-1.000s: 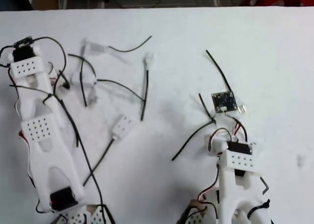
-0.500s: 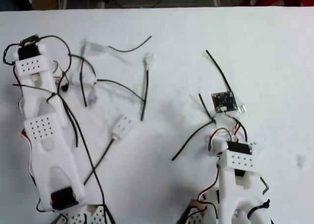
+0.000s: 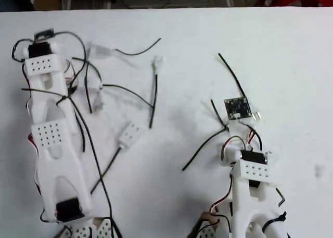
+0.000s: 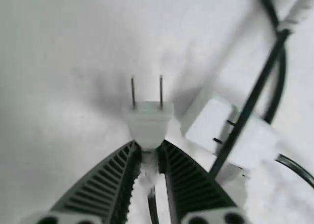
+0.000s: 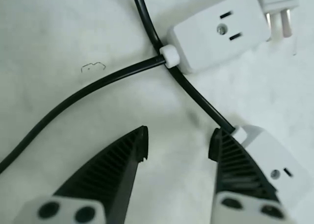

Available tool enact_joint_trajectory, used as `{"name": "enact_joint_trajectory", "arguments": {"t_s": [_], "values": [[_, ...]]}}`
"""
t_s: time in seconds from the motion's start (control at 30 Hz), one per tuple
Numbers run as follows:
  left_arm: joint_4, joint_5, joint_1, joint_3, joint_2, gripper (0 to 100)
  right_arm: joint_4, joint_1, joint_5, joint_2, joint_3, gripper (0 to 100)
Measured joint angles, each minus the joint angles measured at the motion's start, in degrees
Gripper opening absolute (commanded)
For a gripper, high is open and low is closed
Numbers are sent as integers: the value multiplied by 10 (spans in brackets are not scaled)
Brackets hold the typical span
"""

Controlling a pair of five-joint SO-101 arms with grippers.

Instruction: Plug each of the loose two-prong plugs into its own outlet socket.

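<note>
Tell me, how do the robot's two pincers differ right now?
The left pincer is shut on a white two-prong plug; the right pincer is open and holds nothing. The right pincer hangs over a black cable; the left pincer has another beside it. Both are dark and ribbed.

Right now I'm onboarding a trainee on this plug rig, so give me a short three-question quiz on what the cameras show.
1. True or false: the left gripper is shut on a white two-prong plug.
2. Multiple choice: the right gripper is A) shut on a cord, B) open over the table, C) holding a socket.
3. Fill in: in the right wrist view, the black cord runs into a white outlet ____.

Key: 1 true; 2 B; 3 socket.
</note>
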Motion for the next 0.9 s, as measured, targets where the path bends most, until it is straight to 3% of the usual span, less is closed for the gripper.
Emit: {"name": "enact_joint_trajectory", "arguments": {"t_s": [0.3, 0.9], "values": [[1, 0, 56, 39, -205, 22, 0, 0, 0, 0, 0, 212], [-24, 0, 185, 452, -745, 22, 0, 0, 0, 0, 0, 212]]}}
